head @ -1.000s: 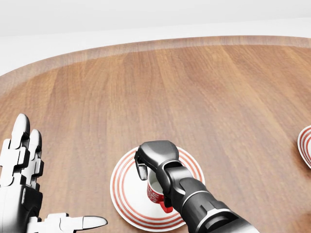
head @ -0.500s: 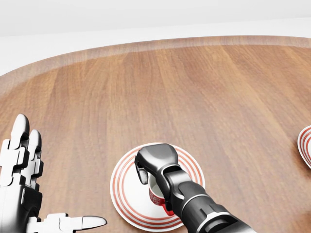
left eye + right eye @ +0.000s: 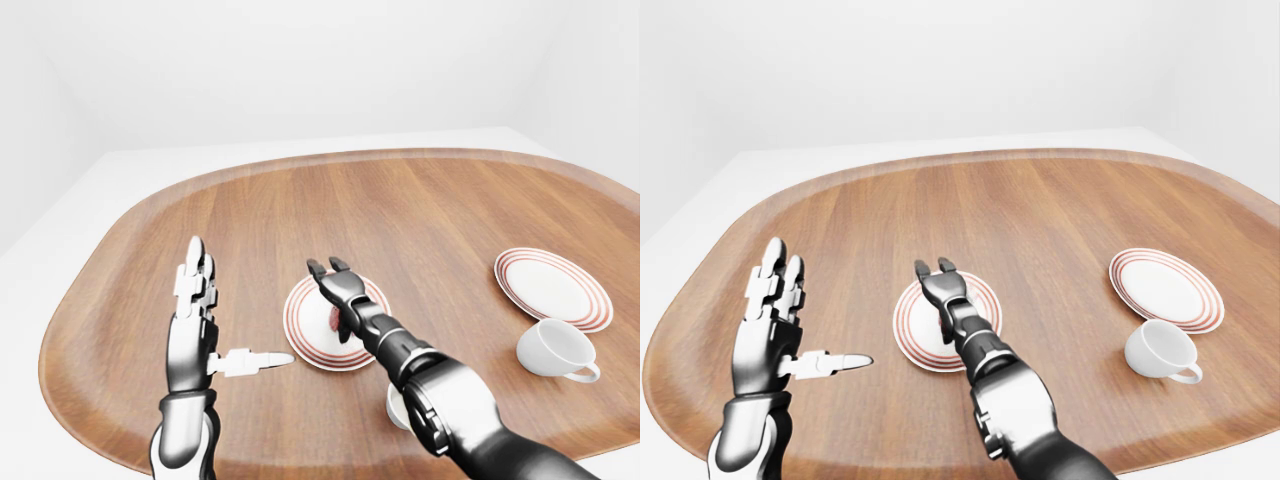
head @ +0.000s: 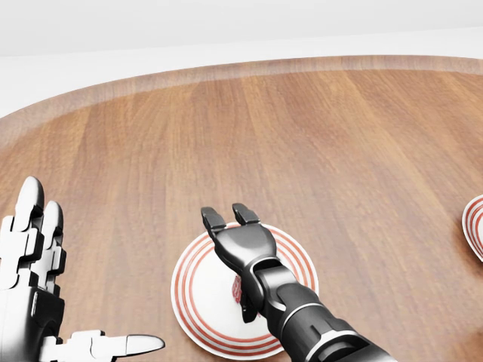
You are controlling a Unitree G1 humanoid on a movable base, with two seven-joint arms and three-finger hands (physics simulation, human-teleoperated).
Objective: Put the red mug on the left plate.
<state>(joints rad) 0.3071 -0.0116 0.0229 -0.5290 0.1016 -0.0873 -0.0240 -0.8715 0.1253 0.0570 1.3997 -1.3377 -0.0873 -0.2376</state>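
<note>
Fingers [image 4: 226, 220] of the right hand [image 4: 243, 240] are spread above the red mug [image 4: 238, 288], which stands upright on the left plate [image 4: 195, 290], directly beneath the wrist.

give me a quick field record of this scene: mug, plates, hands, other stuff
red mug: on the left plate, mostly hidden by the right arm
left plate: red-ringed, under the mug
right plate: bare
white cup: on the table, below the right plate in the left-eye view
right hand: open, above the mug
left hand: open, holding nothing
table: wooden
</note>
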